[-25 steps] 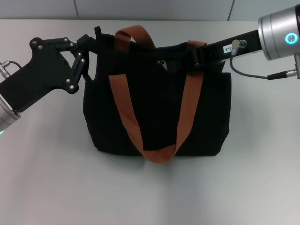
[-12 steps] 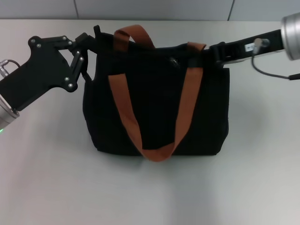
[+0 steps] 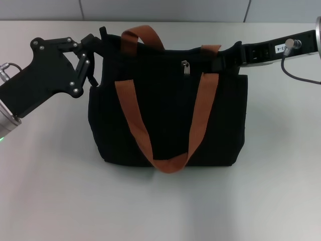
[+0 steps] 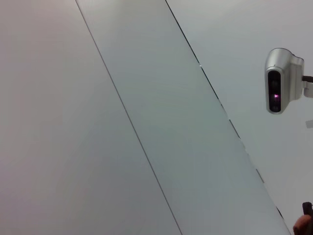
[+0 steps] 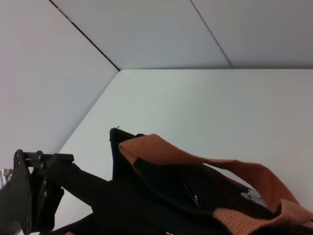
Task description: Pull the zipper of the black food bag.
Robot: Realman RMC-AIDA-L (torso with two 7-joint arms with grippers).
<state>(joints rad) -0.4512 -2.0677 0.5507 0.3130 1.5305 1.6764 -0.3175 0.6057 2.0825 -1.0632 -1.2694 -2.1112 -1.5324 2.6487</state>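
Standing on the pale table (image 3: 50,191), boxy black fabric food bag (image 3: 168,115) with rust-brown straps, silver teardrop zipper (image 3: 185,68) mid top edge, left gripper (image 3: 100,42) pinching the bag's left top corner, right gripper (image 3: 225,57) at the right end, jaw state unclear.

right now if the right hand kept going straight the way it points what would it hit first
Probably the rust-brown strap handle at the top edge of the black food bag. The right hand points along that edge toward the robot's left, with the zipper pull farther on; depth is unclear.

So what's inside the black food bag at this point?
Nothing can be told for sure: apart from something dark red and white in its opening, the black food bag shows only dark fabric, its rust-brown handles and the zipper hanging at the top edge. The left gripper and right gripper sit at its top corners.
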